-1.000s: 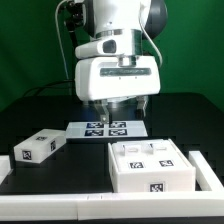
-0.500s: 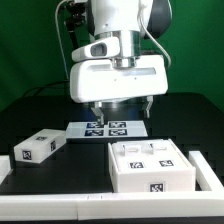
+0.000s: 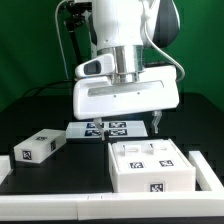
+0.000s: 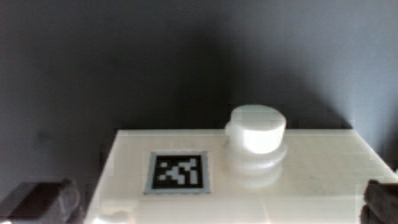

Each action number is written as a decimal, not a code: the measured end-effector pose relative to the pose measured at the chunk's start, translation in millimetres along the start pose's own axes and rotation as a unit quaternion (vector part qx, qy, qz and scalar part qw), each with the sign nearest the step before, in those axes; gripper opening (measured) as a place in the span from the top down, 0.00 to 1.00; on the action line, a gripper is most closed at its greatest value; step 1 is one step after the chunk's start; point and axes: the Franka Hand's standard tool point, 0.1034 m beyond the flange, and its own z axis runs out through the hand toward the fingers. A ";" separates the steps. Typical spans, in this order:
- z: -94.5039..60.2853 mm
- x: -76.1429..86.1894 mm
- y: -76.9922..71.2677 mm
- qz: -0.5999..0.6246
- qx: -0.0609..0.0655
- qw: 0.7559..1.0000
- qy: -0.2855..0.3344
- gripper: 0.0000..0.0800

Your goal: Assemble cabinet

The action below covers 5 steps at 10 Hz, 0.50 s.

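- Arm (image 3: pixel 120 40): it hangs over the middle of the black bench (image 3: pixel 70 172), and its broad white hand housing (image 3: pixel 125 95) faces the onlooker.
- Jaws: released and spread wide. In the wrist view the two dark fingertips (image 4: pixel 36 200) sit at opposite edges of the picture, and nothing is clamped between them. In the exterior view both fingers show below the housing, one near the middle and one on the exterior view's right.
- Cabinet frame (image 3: pixel 130 178): it stands on the bench directly beneath the jaws and towards the onlooker. Its far edge is under the right-hand finger, not touching it.
- Frame's far side, wrist view: a flat white face lies below the gap between the jaws. It bears one square tag (image 4: pixel 176 170) and, just beside the tag, an upright round white peg (image 4: pixel 258 135). Neither fingertip touches the peg.
- Drawer block (image 3: pixel 38 147): it lies on the bench well apart from the jaws, towards the exterior view's left, with its tag facing up.
- Marker board (image 3: pixel 108 128): it lies flat on the bench beyond the jaws. Its far part is visible below the housing.
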 end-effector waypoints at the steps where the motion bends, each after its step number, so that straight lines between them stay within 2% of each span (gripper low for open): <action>1: 8.4 0.4 -0.4 0.001 0.002 1.000 -0.003 0.00; 2: 16.2 -1.5 -0.8 0.001 0.002 1.000 0.002 0.00; 5: 17.6 -2.0 -1.6 -0.001 0.002 1.000 0.004 0.00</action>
